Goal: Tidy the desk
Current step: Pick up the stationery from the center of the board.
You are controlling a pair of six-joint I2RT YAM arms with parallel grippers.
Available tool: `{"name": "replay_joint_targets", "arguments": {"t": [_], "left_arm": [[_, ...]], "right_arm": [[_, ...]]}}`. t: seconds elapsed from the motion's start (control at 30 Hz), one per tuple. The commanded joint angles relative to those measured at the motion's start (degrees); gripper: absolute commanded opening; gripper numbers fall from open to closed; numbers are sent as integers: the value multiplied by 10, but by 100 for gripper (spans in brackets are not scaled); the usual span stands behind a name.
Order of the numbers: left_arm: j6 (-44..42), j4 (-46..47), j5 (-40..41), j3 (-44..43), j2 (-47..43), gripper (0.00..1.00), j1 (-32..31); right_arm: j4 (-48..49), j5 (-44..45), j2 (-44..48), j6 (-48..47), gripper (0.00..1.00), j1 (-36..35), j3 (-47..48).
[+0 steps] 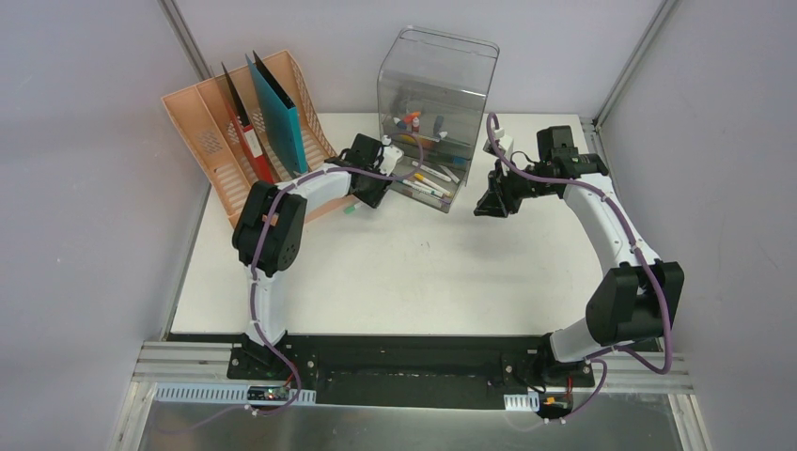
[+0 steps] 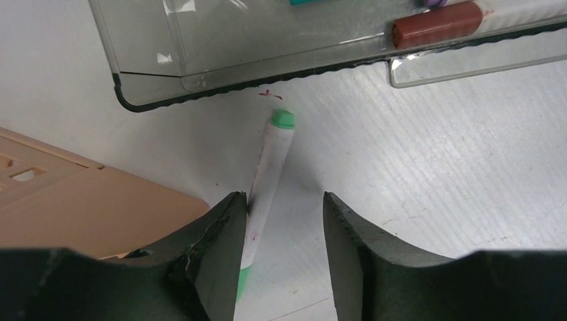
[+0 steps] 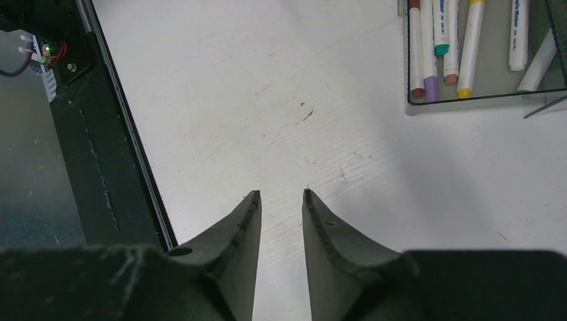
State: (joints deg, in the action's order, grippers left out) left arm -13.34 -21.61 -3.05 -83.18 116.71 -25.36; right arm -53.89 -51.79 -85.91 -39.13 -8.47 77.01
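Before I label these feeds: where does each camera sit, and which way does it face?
Top external: above, behind the robot, facing down on the desk; left arm and right arm show.
Left wrist: left arm, facing down past the left gripper at a green marker.
Right wrist: right arm, facing down past the right gripper at the desk.
Shared: both wrist views catch the marker drawer.

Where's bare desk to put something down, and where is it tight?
Free: the middle and near half of the desk, down to the front rail. Crowded: the far edge, where the file rack, green-capped marker, left gripper and drawer box sit close together; the right gripper hovers beside the box.
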Motion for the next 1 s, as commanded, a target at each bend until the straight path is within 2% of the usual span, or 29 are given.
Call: {"name": "replay_joint_targets", "arguments": {"t": [0.0,0.4,0.53,0.67,0.97], "left_arm": [[-12,-16,7,-25,6,44,8],[13,-41,-3,-18,-3,25,3],[30,-41,-5,8,-22,10,-4],[49,-35,-16,40,-49,0,-12],[125,47,-51,155,-172,0,-13]], "right_arm": [[3,-19,3,-15,31,1,8],[2,-21,4,-15,31,2,8],[1,-25,3,-15,31,1,9],[0,-29,0,-14,31,1,9],[-2,-40,0,-14,31,1,9]]}}
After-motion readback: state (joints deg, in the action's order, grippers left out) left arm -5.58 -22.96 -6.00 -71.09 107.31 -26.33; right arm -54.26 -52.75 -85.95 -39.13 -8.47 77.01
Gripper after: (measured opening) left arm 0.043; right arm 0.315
